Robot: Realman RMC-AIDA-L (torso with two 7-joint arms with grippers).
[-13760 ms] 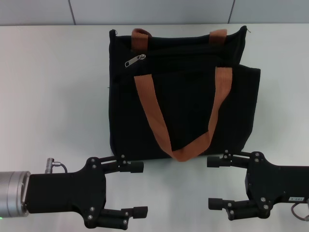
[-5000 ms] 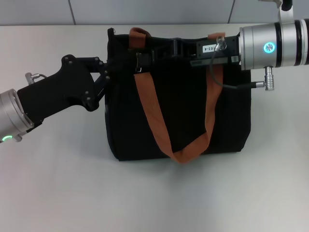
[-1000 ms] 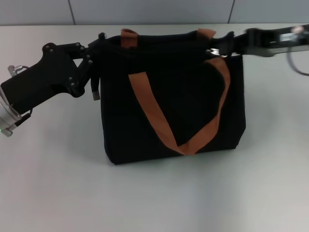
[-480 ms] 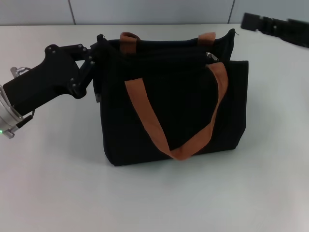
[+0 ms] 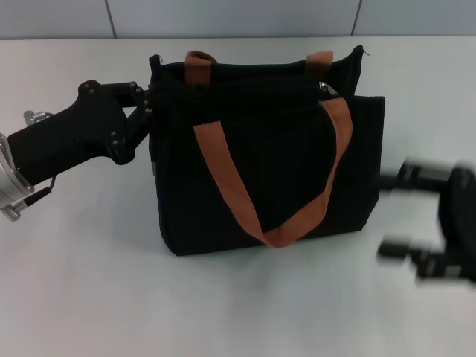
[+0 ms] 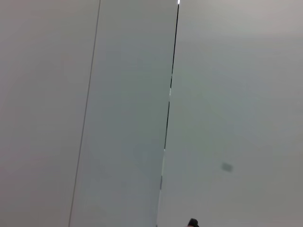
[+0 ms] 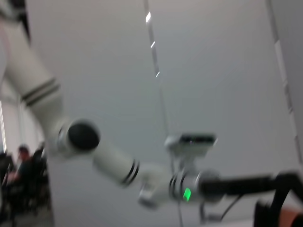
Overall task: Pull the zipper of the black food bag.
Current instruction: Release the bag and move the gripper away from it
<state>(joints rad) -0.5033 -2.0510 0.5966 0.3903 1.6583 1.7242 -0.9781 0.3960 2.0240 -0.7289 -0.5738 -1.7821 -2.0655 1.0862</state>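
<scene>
Your black food bag [image 5: 268, 156] stood upright mid-table, orange-brown handles [image 5: 260, 193] draped over its front, the silver zipper [image 5: 326, 88] at the top edge's right end. Your left gripper [image 5: 149, 100] pinched the bag's upper left corner. Your right gripper [image 5: 405, 216] hovered beside the bag, fingers spread.

right gripper [image 5: 398, 216] motion-blurred, cut by frame edge, left gripper [image 5: 149, 104] tips hidden against black food bag [image 5: 282, 171]

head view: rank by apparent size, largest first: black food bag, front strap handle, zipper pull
1. black food bag: largest by far.
2. front strap handle: an orange-brown loop hanging down most of the bag's front.
3. zipper pull: a tiny silver piece near the bag's top right corner.
</scene>
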